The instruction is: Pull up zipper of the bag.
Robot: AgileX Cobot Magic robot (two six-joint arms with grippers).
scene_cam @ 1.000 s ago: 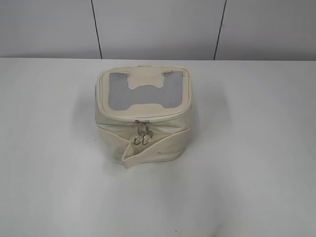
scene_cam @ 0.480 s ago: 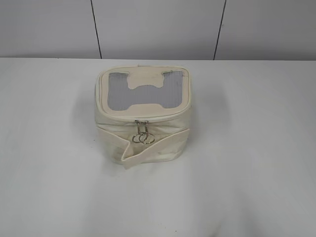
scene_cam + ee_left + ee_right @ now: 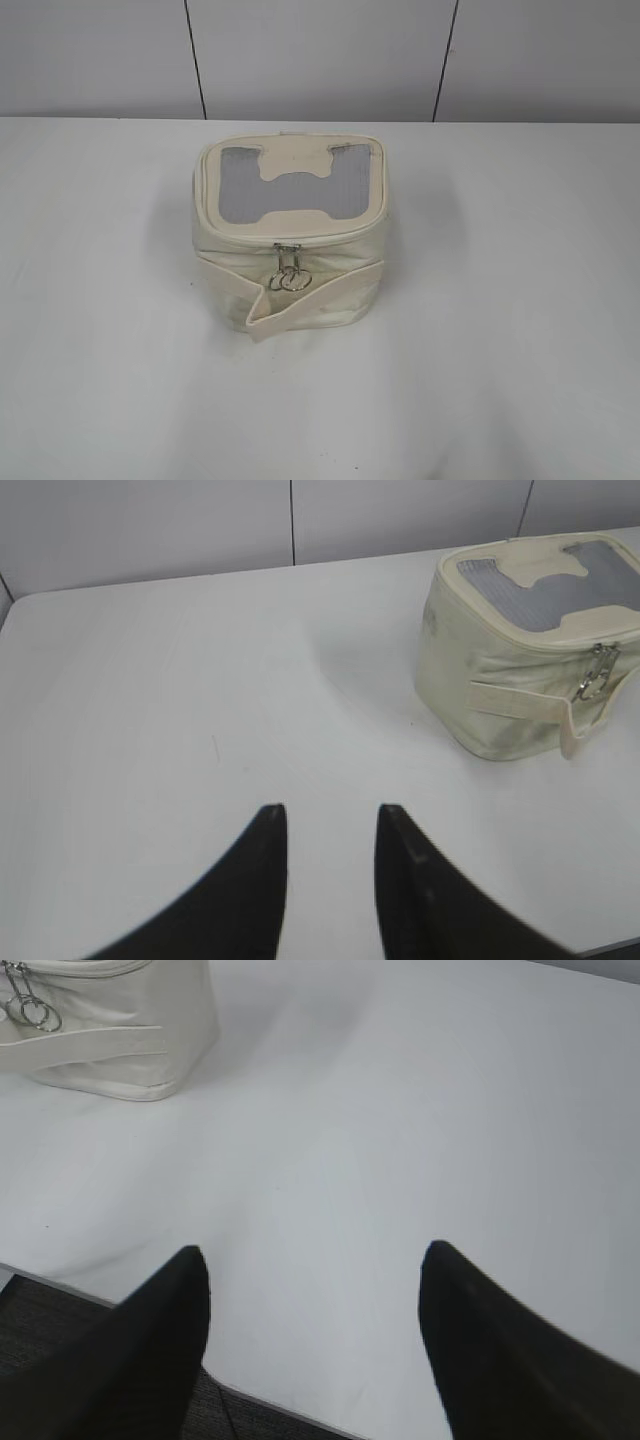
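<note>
The cream-white boxy bag [image 3: 290, 235] stands mid-table, its grey mesh lid window facing up and a wide cream strap across its front. The zipper track runs round the lid rim; its silver ringed pulls [image 3: 290, 275] hang together at the front middle. The bag also shows in the left wrist view [image 3: 520, 640] with the pulls [image 3: 598, 675], and in the right wrist view [image 3: 110, 1025] with the pulls [image 3: 30, 1005]. My left gripper [image 3: 330, 815] is open and empty, well left of the bag. My right gripper [image 3: 312, 1257] is open and empty over the table's front edge, well right of the bag. Neither gripper shows in the exterior view.
The white table [image 3: 500, 300] has a pale panelled wall behind it. Its front edge [image 3: 120, 1305] shows in the right wrist view, with dark floor below.
The two ringed pulls have swung slightly at the front of the bag. The bag itself has not moved.
</note>
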